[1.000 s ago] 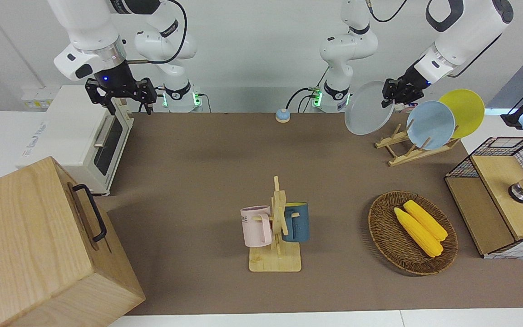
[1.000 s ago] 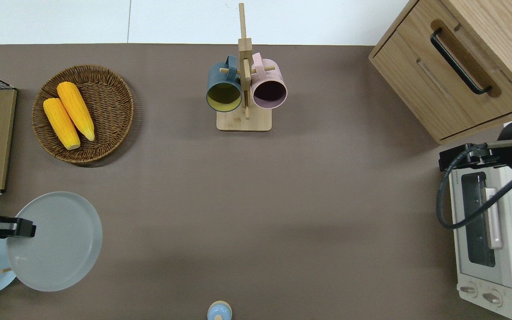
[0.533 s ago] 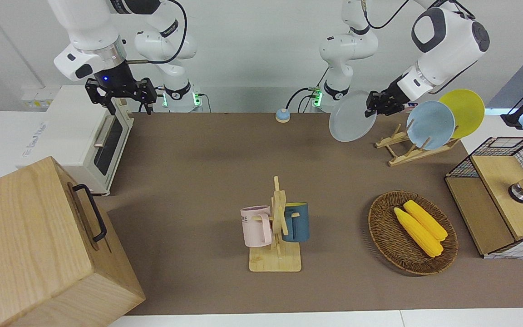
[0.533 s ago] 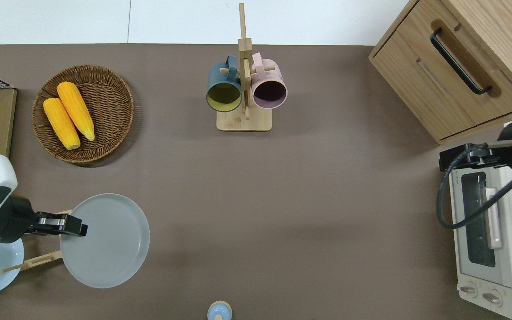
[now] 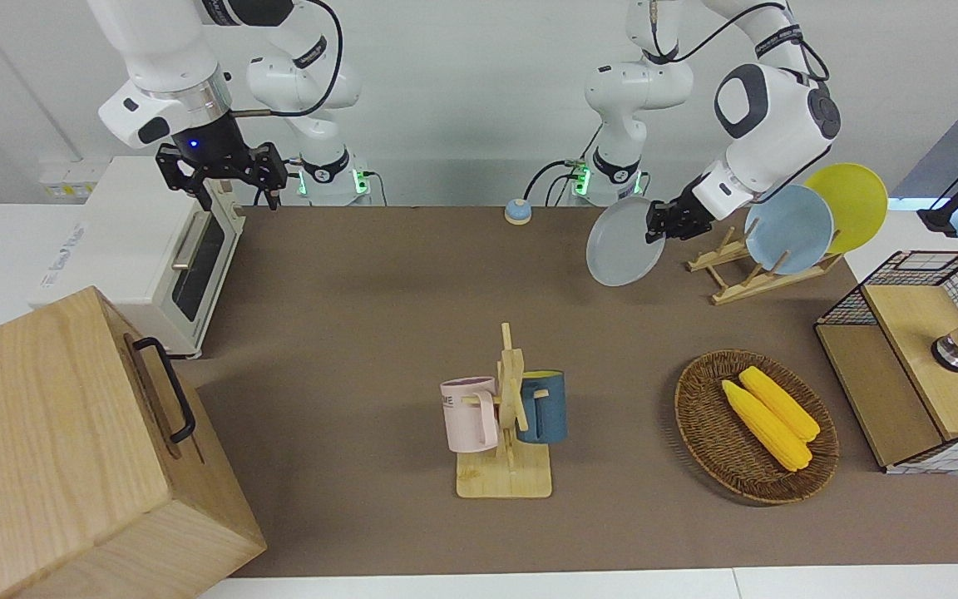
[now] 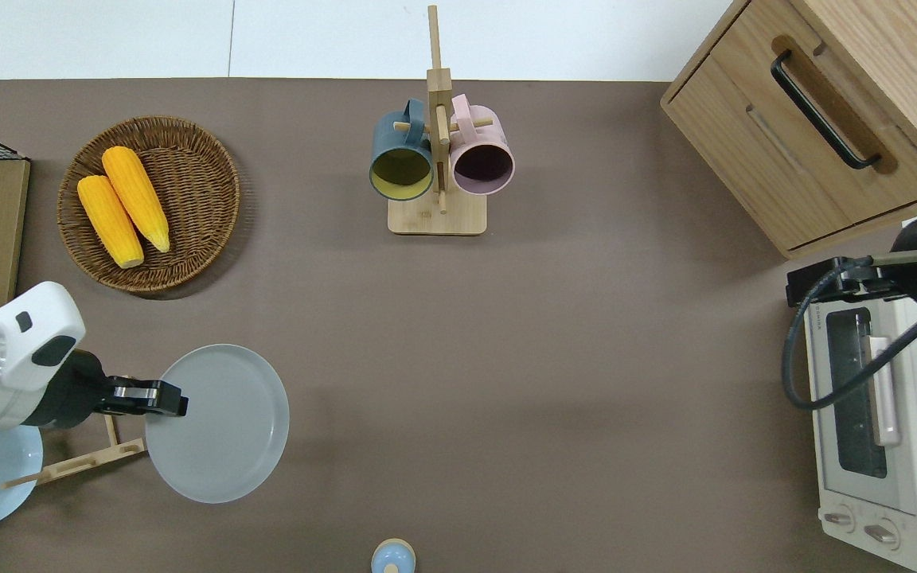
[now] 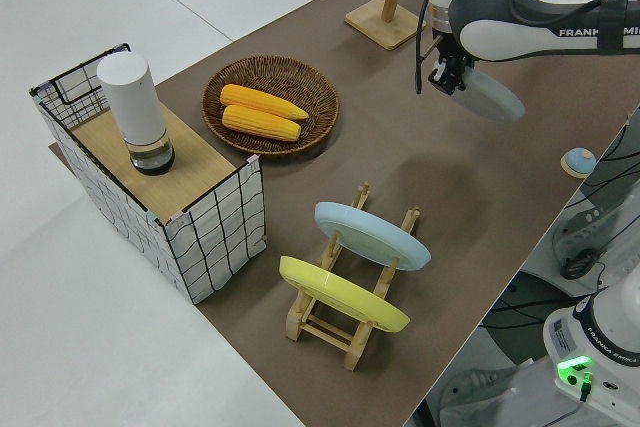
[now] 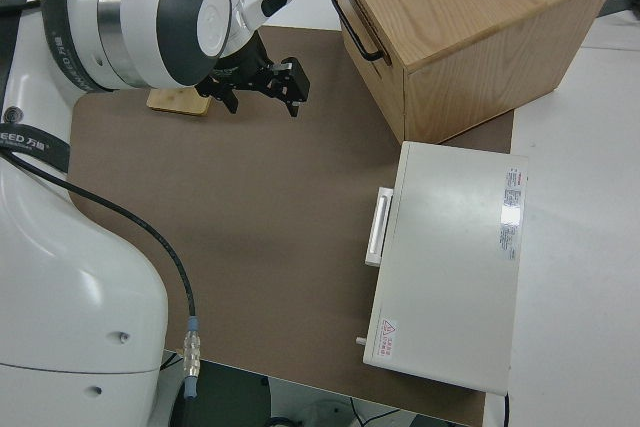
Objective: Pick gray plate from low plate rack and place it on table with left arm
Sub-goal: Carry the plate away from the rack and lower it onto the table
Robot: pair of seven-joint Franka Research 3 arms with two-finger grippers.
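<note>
My left gripper [image 5: 660, 226] is shut on the rim of the gray plate [image 5: 620, 245] and holds it tilted in the air. In the overhead view the gripper [image 6: 176, 400] and the plate [image 6: 224, 426] are over bare table [image 6: 546, 358], just beside the low plate rack [image 6: 76, 464] toward the right arm's end. The rack [image 5: 766, 277] holds a light blue plate [image 5: 788, 229] and a yellow plate [image 5: 849, 204]. The left side view shows the gripper [image 7: 447, 77] and the plate [image 7: 497, 99]. My right arm is parked, its gripper [image 5: 225, 179] open.
A wicker basket [image 5: 695, 416] with two corn cobs lies farther from the robots than the rack. A mug stand [image 5: 506, 478] with two mugs stands mid-table. A wooden cabinet [image 5: 55, 449] and a toaster oven [image 5: 138, 241] are at the right arm's end. A wire shelf [image 5: 920, 349] is at the left arm's end.
My left gripper has carried the gray plate away from the rack toward the middle of the table and lower. The right arm has not moved.
</note>
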